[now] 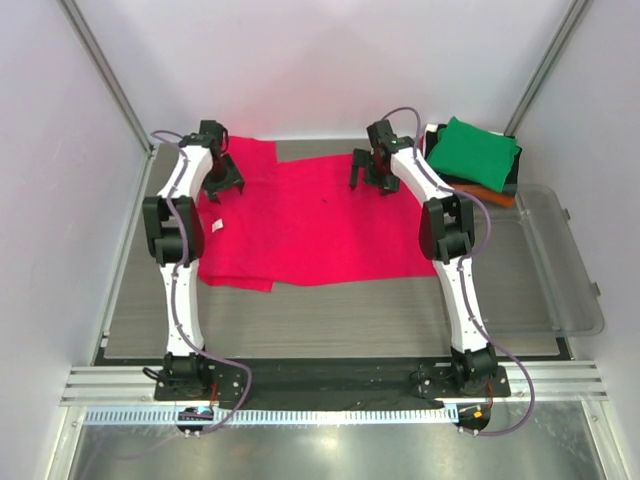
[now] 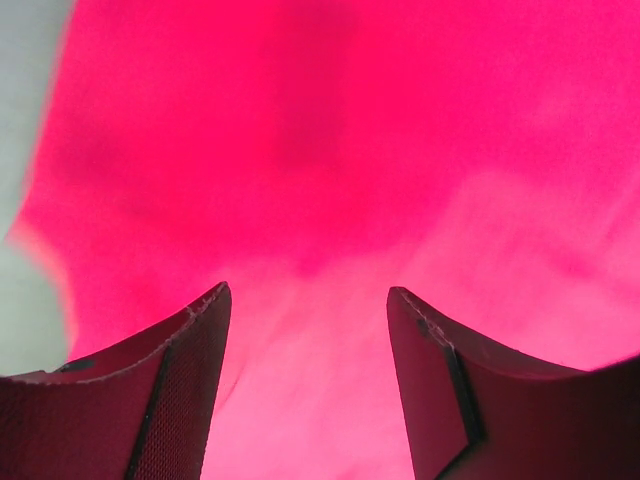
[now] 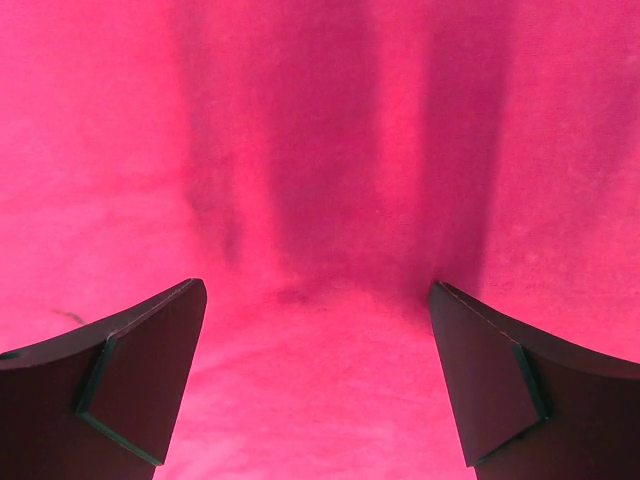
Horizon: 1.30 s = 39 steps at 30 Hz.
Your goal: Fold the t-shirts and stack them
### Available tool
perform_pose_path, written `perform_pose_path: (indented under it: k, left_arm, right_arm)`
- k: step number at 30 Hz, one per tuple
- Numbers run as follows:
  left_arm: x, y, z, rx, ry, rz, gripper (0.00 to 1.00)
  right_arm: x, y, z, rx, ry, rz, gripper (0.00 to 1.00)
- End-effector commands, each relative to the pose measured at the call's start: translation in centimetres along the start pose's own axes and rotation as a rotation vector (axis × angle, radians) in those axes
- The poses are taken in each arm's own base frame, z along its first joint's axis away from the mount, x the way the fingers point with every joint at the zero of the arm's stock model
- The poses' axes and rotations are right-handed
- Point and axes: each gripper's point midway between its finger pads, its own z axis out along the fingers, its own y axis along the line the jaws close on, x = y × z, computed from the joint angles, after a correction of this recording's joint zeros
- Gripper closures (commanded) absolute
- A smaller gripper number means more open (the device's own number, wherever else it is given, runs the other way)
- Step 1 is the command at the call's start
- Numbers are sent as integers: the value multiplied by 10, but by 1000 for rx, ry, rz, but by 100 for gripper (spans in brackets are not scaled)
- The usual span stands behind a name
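Note:
The crimson-pink t-shirt lies spread on the table, its left part nearly flat. My left gripper is open, hovering over the shirt's far left part; the left wrist view shows pink cloth between and beyond the fingers. My right gripper is open over the shirt's far edge right of centre; the right wrist view is filled with flat pink cloth. A folded stack stands at the far right: a green shirt on top, an orange one and a black one under it.
A clear plastic bin lies along the table's right side, beside the folded stack. White walls and metal frame posts close in the far and side edges. The grey table shows in front of the pink shirt.

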Motion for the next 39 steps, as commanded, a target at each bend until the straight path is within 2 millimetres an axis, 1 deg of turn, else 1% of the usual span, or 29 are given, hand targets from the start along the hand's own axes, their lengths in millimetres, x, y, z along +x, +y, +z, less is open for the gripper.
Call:
perform_pose_path:
  k: [1,2,3,4,5,6,7,8,9,10,11,12,13,14,15,16,17,18,19,20,21,22,23,24,26,27,30,35,39]
  left_arm:
    - [-19,4,-115,73,-168,22,35]
    - [-14,9,-127,74,-179,20,36]
    - [-11,13,-137,78,-194,17,36]
    - [1,21,-161,91,-214,17,36]
    - [8,26,-169,96,-220,17,37]
    - [25,36,-168,85,-197,19,37]
    - [34,39,-174,97,-192,20,37]
    - [41,44,-198,123,-229,16,38]
    - [67,57,-183,102,-175,19,39]
    - [79,63,-182,103,-165,20,39]
    - [90,68,-191,116,-172,17,39]
    - [121,82,-174,88,-86,11,41]
    - [137,85,-170,100,-57,5,42]
    - [154,86,-166,131,-17,-6,45]
    - [183,88,-160,181,25,-25,45]
    - [196,88,-158,200,37,-37,46]
    - [204,87,-155,221,27,-48,46]
    - [225,89,-154,247,44,-45,46]
    - [233,86,-152,267,47,-72,46]
    - [235,81,-151,300,30,-76,46]
    - [250,80,-145,310,59,-70,45]
    - [253,78,-144,316,53,-76,46]
    - [253,75,-143,326,40,-77,46]
    - [261,73,-138,328,48,-61,46]
    - [261,69,-133,337,37,-63,45]
    - [267,66,-129,333,49,-45,45]
    - [276,60,-117,305,62,0,46]
    - [285,52,-97,249,53,56,50]
    - [290,51,-89,220,58,89,53]
  right_arm:
    - [-20,32,-52,-129,-49,8,0]
    - [-23,36,-61,-149,-58,8,0]
    - [-33,41,-80,-170,-96,7,0]
    - [-36,43,-88,-179,-109,6,0]
    - [-41,44,-100,-188,-127,8,0]
    - [-45,46,-118,-200,-149,8,0]
    - [-46,48,-130,-208,-162,17,0]
    - [-44,49,-138,-210,-166,24,0]
    - [-42,48,-147,-208,-169,39,0]
    - [-34,42,-164,-192,-174,52,0]
    - [-28,40,-170,-185,-169,74,0]
    - [-21,42,-180,-182,-179,71,0]
    - [-1,35,-191,-158,-175,71,0]
    - [10,34,-200,-161,-184,80,0]
    - [39,28,-187,-121,-159,69,0]
    - [50,27,-192,-121,-165,73,0]
    - [55,29,-219,-153,-213,92,0]
    - [65,32,-223,-175,-220,97,0]
    - [96,27,-215,-166,-174,89,0]
    - [103,28,-234,-199,-207,94,0]
    - [110,31,-239,-223,-221,115,0]
    - [136,26,-230,-212,-180,108,0]
    - [140,25,-244,-236,-207,120,0]
    - [156,20,-238,-227,-180,138,0]
    - [170,18,-242,-244,-175,143,0]
    - [179,13,-245,-248,-174,148,1]
    - [185,4,-253,-250,-204,159,0]
    - [196,-6,-252,-231,-196,162,0]
    - [202,-11,-250,-218,-183,160,0]
